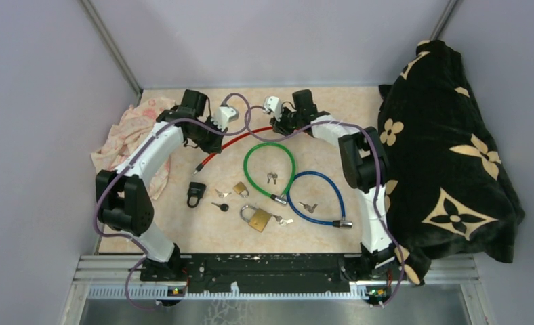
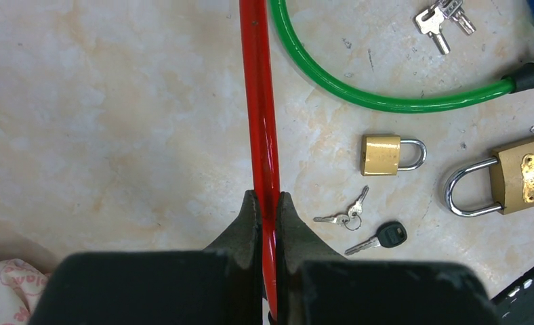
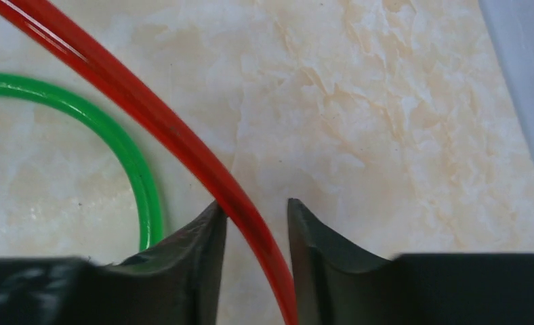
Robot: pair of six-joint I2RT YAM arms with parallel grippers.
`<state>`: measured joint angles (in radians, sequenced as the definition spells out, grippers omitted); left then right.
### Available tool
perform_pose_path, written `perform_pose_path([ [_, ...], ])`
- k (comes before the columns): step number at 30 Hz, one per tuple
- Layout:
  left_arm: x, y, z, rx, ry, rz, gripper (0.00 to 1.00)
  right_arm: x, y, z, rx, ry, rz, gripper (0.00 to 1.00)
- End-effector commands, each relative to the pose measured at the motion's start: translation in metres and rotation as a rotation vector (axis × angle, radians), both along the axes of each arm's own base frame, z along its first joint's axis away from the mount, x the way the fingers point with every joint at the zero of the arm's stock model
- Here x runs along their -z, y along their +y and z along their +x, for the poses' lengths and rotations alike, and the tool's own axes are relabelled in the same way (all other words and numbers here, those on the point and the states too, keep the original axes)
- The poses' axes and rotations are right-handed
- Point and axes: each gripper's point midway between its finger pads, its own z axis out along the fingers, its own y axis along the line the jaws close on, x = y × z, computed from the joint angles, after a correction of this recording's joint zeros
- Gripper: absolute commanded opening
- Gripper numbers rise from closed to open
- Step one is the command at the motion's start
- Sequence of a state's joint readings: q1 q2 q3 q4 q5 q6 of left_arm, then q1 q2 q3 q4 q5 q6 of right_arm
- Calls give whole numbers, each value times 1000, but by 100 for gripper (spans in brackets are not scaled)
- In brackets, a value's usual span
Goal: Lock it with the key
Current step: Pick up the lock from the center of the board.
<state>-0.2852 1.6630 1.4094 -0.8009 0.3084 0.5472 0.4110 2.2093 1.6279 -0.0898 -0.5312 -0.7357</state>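
Observation:
A red cable lock [image 1: 240, 140] lies across the back of the table, its metal end [image 1: 199, 167] pointing toward the front. My left gripper [image 2: 268, 200] is shut on the red cable [image 2: 261, 101], which is pinched tight between both fingers. My right gripper [image 3: 254, 206] stands open around the cable's other stretch [image 3: 135, 95]. The cable touches the left fingertip [image 3: 213, 217], and a gap shows on the other side. A black-headed key [image 2: 379, 238] and a small pair of silver keys [image 2: 345, 213] lie loose on the table.
A green cable lock [image 1: 270, 169] holds keys [image 1: 272, 177] in its loop, and a blue one [image 1: 318, 196] lies beside it. Two brass padlocks [image 2: 381, 154] [image 2: 522, 176] and a black padlock [image 1: 196, 194] lie in front. There is a pink cloth [image 1: 132, 132] at left and a black blanket [image 1: 447, 149] at right.

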Motion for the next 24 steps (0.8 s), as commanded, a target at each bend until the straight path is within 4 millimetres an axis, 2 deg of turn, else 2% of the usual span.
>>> perform_pose_path([
  [1, -16, -6, -3, -8, -38, -78, 0, -44, -8, 19, 47, -68, 105, 23],
  [3, -16, -7, -5, -14, -41, -101, 0, -57, -10, 17, 48, -97, 125, 5],
  [4, -14, -7, -6, -17, -40, -111, 0, -66, -11, 16, 49, -116, 135, 0],
  [6, -8, -10, -11, -21, -30, -134, 0, -87, -9, 9, 33, -139, 168, 0],
  [7, -5, -11, -13, -21, -28, -146, 5, -98, -8, 3, 19, -145, 190, 0],
  [8, -3, -14, -16, -20, -23, -162, 22, -109, -6, -3, 5, -154, 213, 0],
  [9, -2, -16, -17, -19, -23, -178, 44, -127, -5, -11, -9, -174, 243, 0],
  [10, -4, -18, -18, -16, -26, -191, 56, -140, -5, -19, -19, -189, 269, 0],
  [12, -13, -21, -16, -2, -38, -211, 64, -161, -7, -34, -34, -238, 307, 0],
  [15, -42, -29, -7, 31, -83, -246, 68, -186, -11, -52, -53, -321, 330, 0],
  [18, -86, -39, 0, 96, -189, -305, 72, -208, -13, -67, -68, -388, 310, 0],
  [21, -127, -50, -8, 211, -361, -379, 81, -230, -10, -85, -99, -454, 270, 0],
  [24, -158, -62, -21, 304, -530, -459, 88, -250, -1, -107, -154, -516, 241, 0],
])
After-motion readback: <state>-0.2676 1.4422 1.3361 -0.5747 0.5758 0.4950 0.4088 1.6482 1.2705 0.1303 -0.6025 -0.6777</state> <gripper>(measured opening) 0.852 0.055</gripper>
